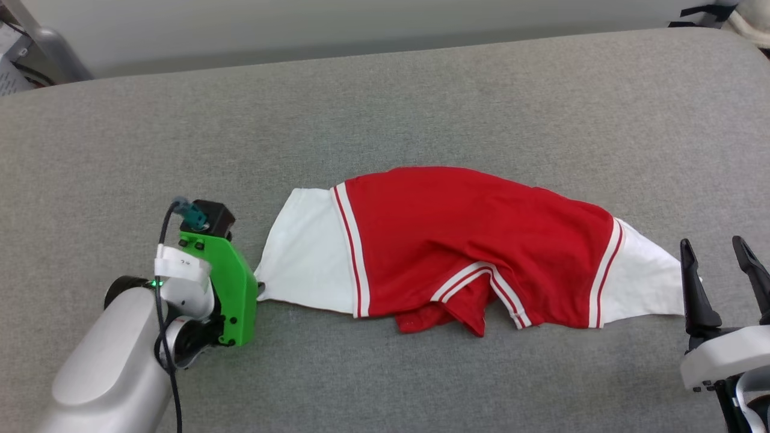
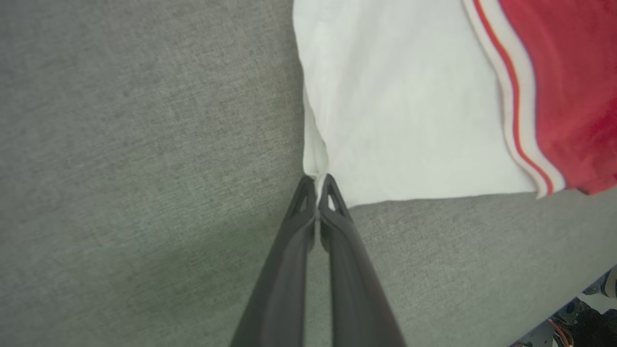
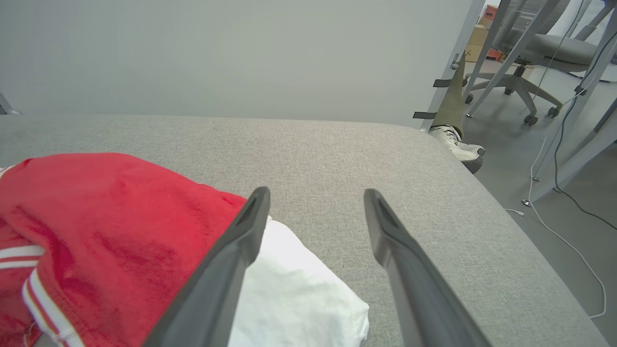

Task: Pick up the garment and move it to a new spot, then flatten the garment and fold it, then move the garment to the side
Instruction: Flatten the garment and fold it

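At the pad's (image 1: 385,90) near left side, the left gripper (image 2: 317,187) is clamped tight on the lower corner of the white sleeve (image 2: 400,106), with a thin pinch of cloth between the tips. Over on the near right side, the right gripper (image 1: 714,255) stands wide and holds nothing. Its inner finger is well above the other sleeve (image 1: 646,282), not touching the cuff.

Between the two lies the shirt (image 1: 475,234), across the middle of the pad, long axis left to right, sleeve to sleeve, so each arm has its own end. Red body, white sleeves, stripe trim at the seams. It's bunched, with a fold of red poking out toward the near edge. I'd say the right needs its grip before any lift.

The far side of the pad is plain grey cloth, and past its far right corner there's a foot (image 3: 455,140) on the floor.
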